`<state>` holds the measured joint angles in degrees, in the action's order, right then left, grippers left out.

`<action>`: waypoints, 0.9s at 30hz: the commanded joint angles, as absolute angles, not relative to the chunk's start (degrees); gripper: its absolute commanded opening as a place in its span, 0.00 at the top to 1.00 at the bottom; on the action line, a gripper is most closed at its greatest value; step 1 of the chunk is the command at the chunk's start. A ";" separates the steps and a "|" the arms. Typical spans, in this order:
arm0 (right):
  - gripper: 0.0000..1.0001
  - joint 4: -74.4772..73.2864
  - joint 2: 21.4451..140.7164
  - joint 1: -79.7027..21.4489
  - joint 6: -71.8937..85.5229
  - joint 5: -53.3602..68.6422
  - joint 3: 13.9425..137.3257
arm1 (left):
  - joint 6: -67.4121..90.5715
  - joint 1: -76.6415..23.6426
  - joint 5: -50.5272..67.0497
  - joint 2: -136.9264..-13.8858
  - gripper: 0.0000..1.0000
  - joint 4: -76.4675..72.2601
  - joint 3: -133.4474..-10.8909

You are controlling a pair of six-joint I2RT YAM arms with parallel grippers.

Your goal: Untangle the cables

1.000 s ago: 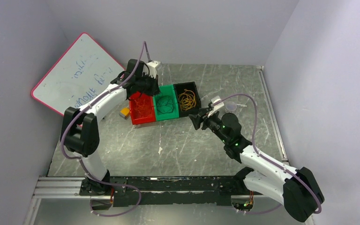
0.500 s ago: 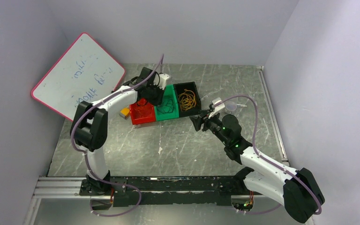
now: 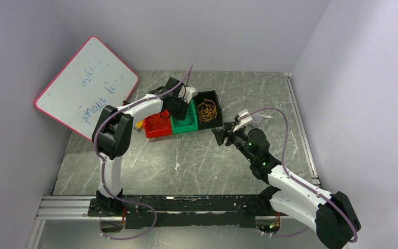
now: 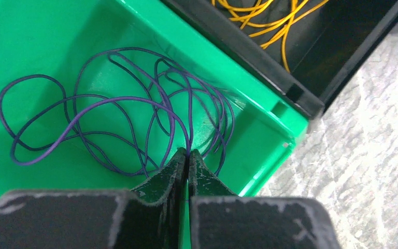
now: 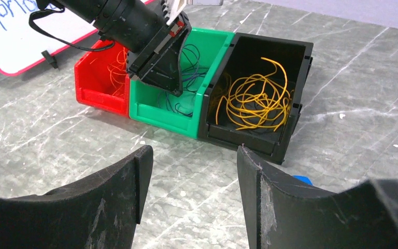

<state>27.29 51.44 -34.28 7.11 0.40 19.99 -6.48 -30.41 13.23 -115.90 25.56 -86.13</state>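
Observation:
Three bins stand side by side at the back of the table. The green bin [image 4: 31, 31] holds a loose dark purple cable [image 4: 114, 104], and my left gripper [image 4: 188, 153] is shut on one strand of it, low inside that bin [image 3: 180, 111]. A yellow cable [image 5: 254, 98] lies coiled in the black bin [image 5: 295, 57]. Thin orange cable [image 5: 115, 70] shows in the red bin [image 5: 96, 96]. My right gripper [image 5: 194, 155] hangs open and holds nothing, over bare table in front of the black bin [image 3: 218, 134].
A pink-framed whiteboard [image 3: 85, 83] leans on the left wall. A small yellow block [image 3: 139, 124] sits left of the red bin. Beside the right gripper a blue scrap [image 5: 303, 179] lies on the table. Walls close off the left, back and right.
My left gripper has come down into the green bin. The right arm has barely moved.

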 commanded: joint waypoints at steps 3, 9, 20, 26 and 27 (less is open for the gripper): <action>0.36 26.45 50.38 -34.06 8.11 -0.95 19.27 | -6.33 -30.33 12.94 -118.67 0.93 24.27 -87.25; 0.36 26.05 50.89 -34.02 8.27 -0.68 19.87 | -6.07 -30.40 10.98 -118.54 0.88 23.16 -86.07; 0.32 25.53 50.56 -34.06 8.05 -4.30 21.04 | -5.37 -30.33 9.61 -109.31 0.52 20.82 -86.03; 0.17 22.20 49.17 -34.06 8.40 -10.50 23.38 | -4.43 -30.41 8.75 -103.35 0.39 19.31 -84.84; 0.15 21.17 49.01 -34.06 8.24 -11.67 23.98 | -4.21 -30.32 8.14 -101.90 0.37 19.26 -84.55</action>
<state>23.99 50.81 -34.26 8.14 -5.85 20.69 -5.04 -30.37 10.09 -106.89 21.91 -84.88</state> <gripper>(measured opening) 0.804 0.600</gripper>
